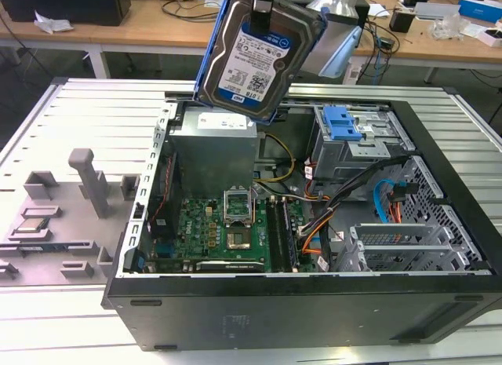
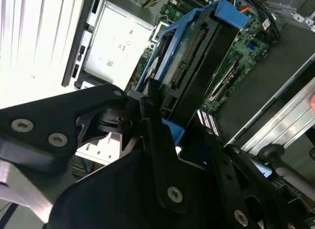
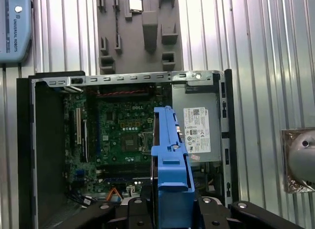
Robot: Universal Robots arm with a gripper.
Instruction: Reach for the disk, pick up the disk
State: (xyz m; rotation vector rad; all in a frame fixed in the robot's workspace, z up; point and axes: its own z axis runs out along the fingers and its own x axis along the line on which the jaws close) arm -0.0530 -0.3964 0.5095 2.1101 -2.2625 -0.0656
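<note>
I've got the disk (image 1: 255,55) up in the air, one drive, hanging tilted above the open computer case (image 1: 314,302), well clear of the power supply (image 1: 216,149) beneath it. In the second wrist view the gripper (image 2: 165,135) has its black jaws closed on the disk's blue frame, near one end, with the connector edge facing up toward the camera. In the first wrist view the disk (image 3: 171,165) shows edge-on, a blue strip rising between the jaws, over the middle of the case. My worry now is that grip: it looks to sit on the plastic frame near one end, so the hanging weight could lever the drive and let it twist or slip; a fall from here would land it on the motherboard or the bare processor socket (image 1: 239,208). The frame could also flex and pop off the drive. The orange and black cables (image 1: 329,216) toward the case's far side are well apart from the disk, so I judge snagging unlikely. Counting: two disks, one held and one lying on the table beside the case, one case, one blue latch (image 1: 341,123) on the drive cage, one grey fixture tray (image 1: 55,224) lying on the table (image 1: 94,106) beside the case, with one small silver chip (image 3: 134,4) in it.
</note>
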